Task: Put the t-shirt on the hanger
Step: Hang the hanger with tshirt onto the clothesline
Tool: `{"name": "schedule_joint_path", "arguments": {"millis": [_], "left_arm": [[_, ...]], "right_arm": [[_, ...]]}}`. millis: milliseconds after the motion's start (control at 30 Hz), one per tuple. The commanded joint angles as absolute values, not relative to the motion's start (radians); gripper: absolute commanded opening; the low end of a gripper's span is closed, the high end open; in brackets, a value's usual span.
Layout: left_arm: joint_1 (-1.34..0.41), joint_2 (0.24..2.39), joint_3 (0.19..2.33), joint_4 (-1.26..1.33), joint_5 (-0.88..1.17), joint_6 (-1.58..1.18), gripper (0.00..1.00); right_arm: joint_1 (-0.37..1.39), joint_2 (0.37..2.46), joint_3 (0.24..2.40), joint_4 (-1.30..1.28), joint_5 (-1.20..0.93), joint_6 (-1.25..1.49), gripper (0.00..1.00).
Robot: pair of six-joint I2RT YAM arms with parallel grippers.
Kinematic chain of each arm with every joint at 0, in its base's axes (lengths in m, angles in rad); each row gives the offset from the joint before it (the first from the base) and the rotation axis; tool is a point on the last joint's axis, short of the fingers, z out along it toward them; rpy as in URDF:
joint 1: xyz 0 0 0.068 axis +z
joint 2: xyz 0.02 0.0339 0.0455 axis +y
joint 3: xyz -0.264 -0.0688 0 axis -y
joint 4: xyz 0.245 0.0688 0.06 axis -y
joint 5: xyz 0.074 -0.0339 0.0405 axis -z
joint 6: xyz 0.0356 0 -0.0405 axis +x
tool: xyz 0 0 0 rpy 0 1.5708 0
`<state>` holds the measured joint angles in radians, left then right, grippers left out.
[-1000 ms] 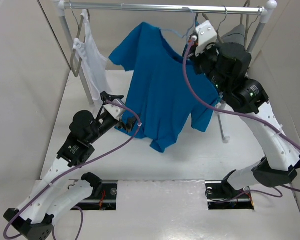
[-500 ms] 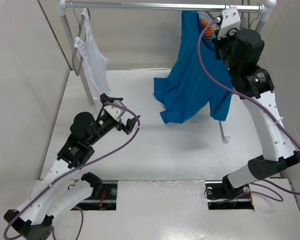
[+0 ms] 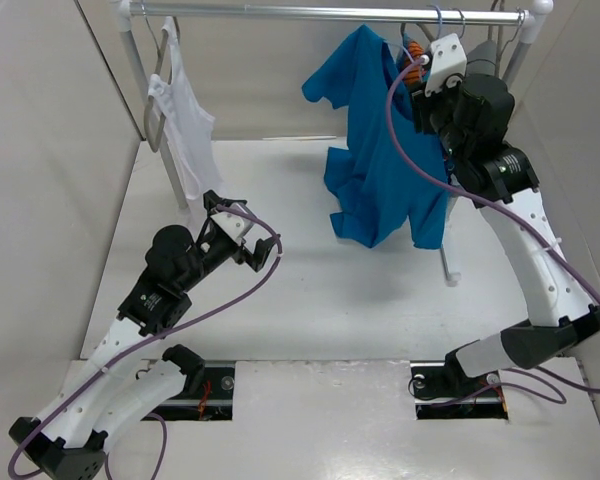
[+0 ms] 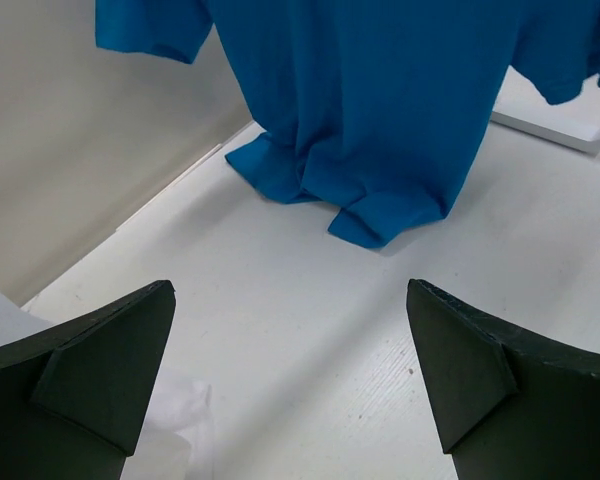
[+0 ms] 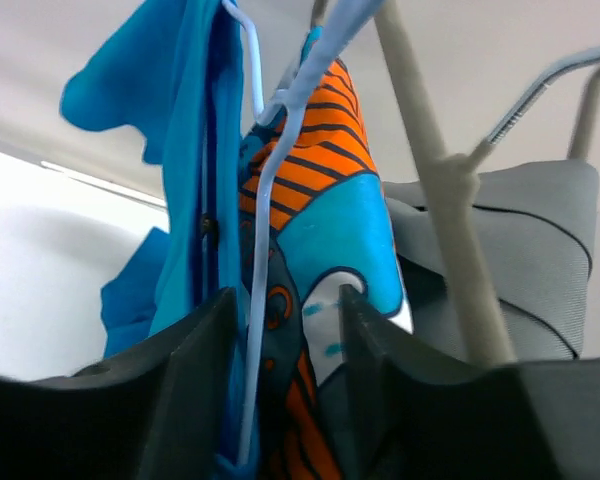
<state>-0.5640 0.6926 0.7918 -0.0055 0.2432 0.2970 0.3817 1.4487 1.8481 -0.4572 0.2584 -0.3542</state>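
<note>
1. Landmark: the rail (image 3: 280,13), running across the far side of the table (image 3: 310,310).
2. At the rail's left end hangs a white tank top (image 3: 180,120).
3. The left gripper (image 3: 242,232) hovers over the table, well below and forward of the rail's left half. Its 2 fingers are spread wide with nothing between them. In its wrist view, the left gripper (image 4: 288,300) faces the lower part of the shirt and stands clear of it.
4. The t-shirt (image 3: 385,170) hangs beneath the rail's right half. 1 sleeve juts out leftward, and the bunched hem hangs free above the table (image 4: 280,330).
5. The t-shirt sits on the hanger (image 5: 261,250), whose hook rises toward the rail's right end. From above, the hook appears to be over the rail, though the view there is crowded.
6. The right gripper (image 5: 285,300) is raised just under the rail's right end. Its fingers stand apart, and the hanger wire runs between them, close to the finger nearest the t-shirt (image 5: 190,150).
7. Right of the hanger on the rail: a patterned garment (image 5: 325,210), then a grey garment (image 5: 520,260).
</note>
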Motion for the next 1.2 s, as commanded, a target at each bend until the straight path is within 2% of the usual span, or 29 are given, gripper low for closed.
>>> {"name": "schedule_joint_path", "arguments": {"millis": [0,100,133,300,467,567,600,700,833,967,1167], "left_arm": [[-0.569,0.686,0.788,0.031,0.253,0.279,1.00],[-0.569,0.686,0.779,0.031,0.264,0.279,1.00],[-0.569,0.686,0.770,0.031,0.264,0.279,1.00],[-0.569,0.675,0.723,0.031,0.255,0.279,1.00],[-0.569,0.655,0.625,0.055,0.227,0.279,1.00],[-0.569,0.644,0.545,0.086,0.198,0.259,1.00],[-0.569,0.644,0.526,0.086,0.187,0.259,1.00],[-0.569,0.644,0.473,0.107,0.158,0.236,1.00],[-0.569,0.644,0.407,0.129,0.124,0.215,1.00],[-0.569,0.653,0.385,0.189,0.114,0.215,1.00],[-0.569,0.653,0.356,0.198,0.114,0.199,1.00]], "right_arm": [[0.416,1.367,1.847,-0.439,0.270,-0.385,0.62],[0.449,1.321,1.821,-0.485,0.317,-0.408,0.96],[0.477,1.281,1.797,-0.485,0.333,-0.417,1.00],[0.589,1.120,1.662,-0.517,0.477,-0.426,1.00],[0.707,0.909,1.424,-0.600,0.500,-0.352,1.00],[0.707,0.810,1.200,-0.694,0.476,-0.185,1.00],[0.707,0.736,1.083,-0.722,0.476,-0.082,1.00],[0.707,0.555,0.903,-0.823,0.443,0.085,1.00],[0.707,0.314,0.558,-0.833,0.368,0.259,1.00],[0.707,0.143,0.399,-0.833,0.316,0.351,1.00],[0.707,0.080,0.331,-0.870,0.316,0.453,1.00]]}}
